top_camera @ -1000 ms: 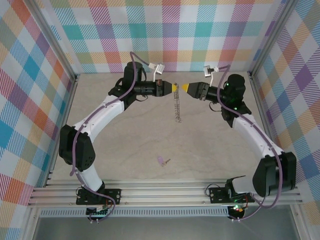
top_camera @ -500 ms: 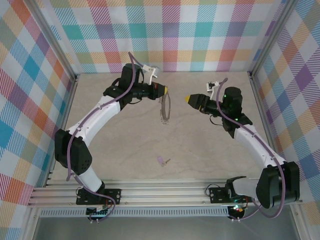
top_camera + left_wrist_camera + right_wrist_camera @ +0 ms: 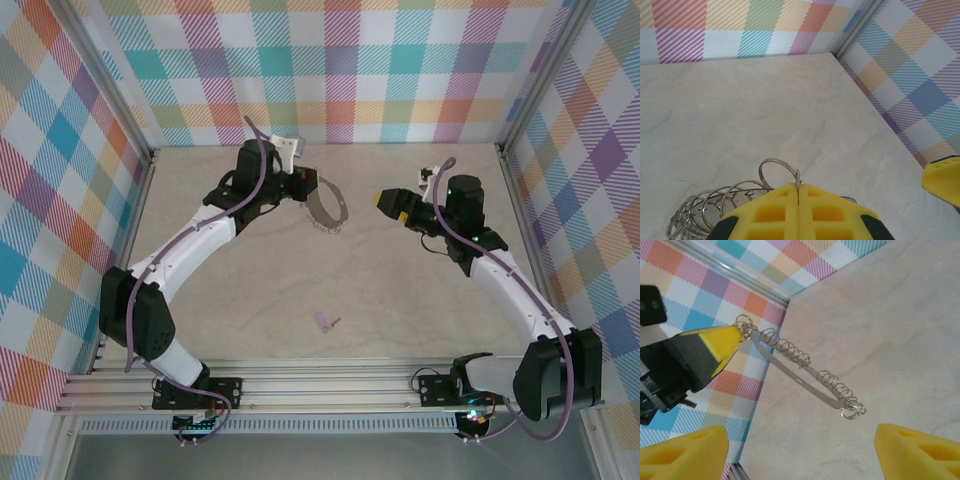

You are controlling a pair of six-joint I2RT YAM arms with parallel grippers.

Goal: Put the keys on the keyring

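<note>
Left end effector (image 3: 306,187), we see, is pinched together on the rim of the keyring (image 3: 330,207), holding it up over the far half of the pale, marbled tabletop (image 3: 250,290). Our right end effector (image 3: 387,201) faces it from nearby, fingers spread wide and gripping nothing. Plaid walls (image 3: 60,180) close three sides. A metal rail (image 3: 330,385) runs along the near edge, with bare surface between. From the right wrist the hoop reads edge-on, slanting from the left fingers down toward the right. The key (image 3: 322,321) lies near the front, well apart, blade pointing right.
</note>
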